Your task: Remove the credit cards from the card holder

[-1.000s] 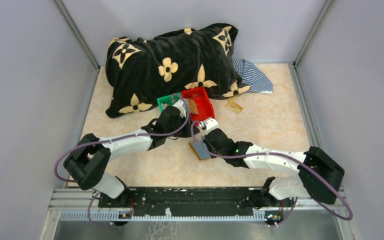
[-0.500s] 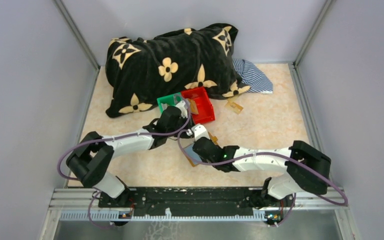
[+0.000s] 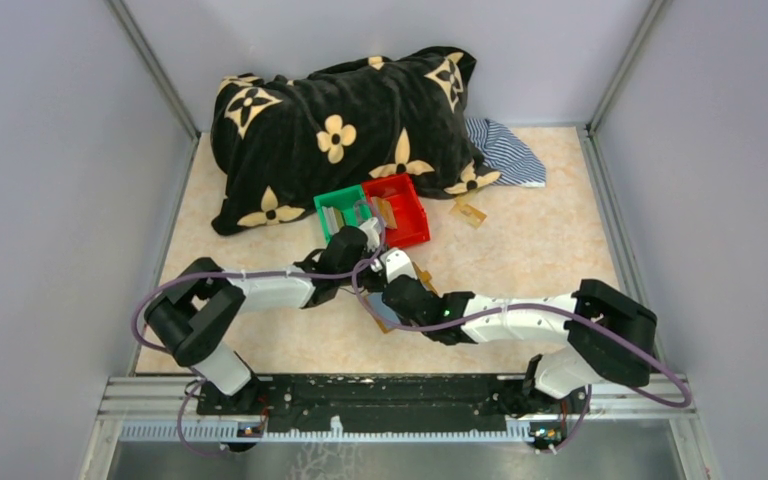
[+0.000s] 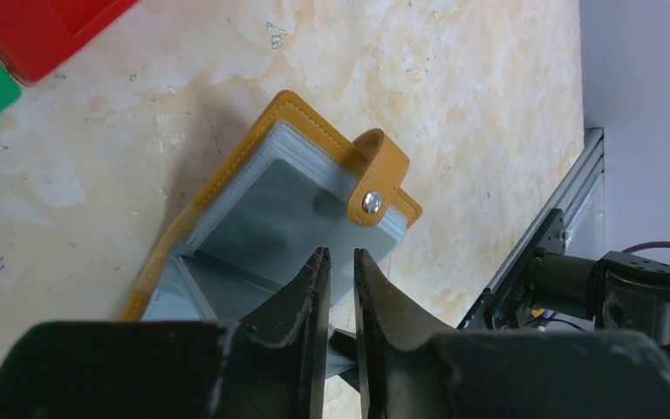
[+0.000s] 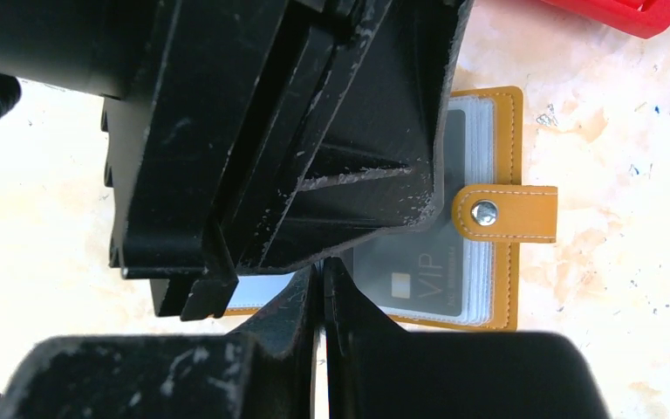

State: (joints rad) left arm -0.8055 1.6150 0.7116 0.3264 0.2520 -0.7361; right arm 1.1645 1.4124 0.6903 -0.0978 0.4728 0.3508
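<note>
The card holder lies open on the table, tan leather with grey clear pockets and a strap tab with a snap. One pocket holds a grey credit card marked VIP. My left gripper hangs just over the holder's inner pockets. Its fingers are a narrow gap apart with nothing between the tips. My right gripper is shut, its tips at the holder's near edge under the left gripper's body. In the top view both grippers, the left and the right, crowd over the holder.
A green bin and a red bin stand side by side just beyond the grippers; a tan card-like piece lies in the red one. Another tan piece lies right of the bins. A black flowered pillow and striped cloth fill the back.
My left gripper has come back from the bins toward the holder and narrowed a little. The right arm has shifted left, and the holder has slid left with it.
</note>
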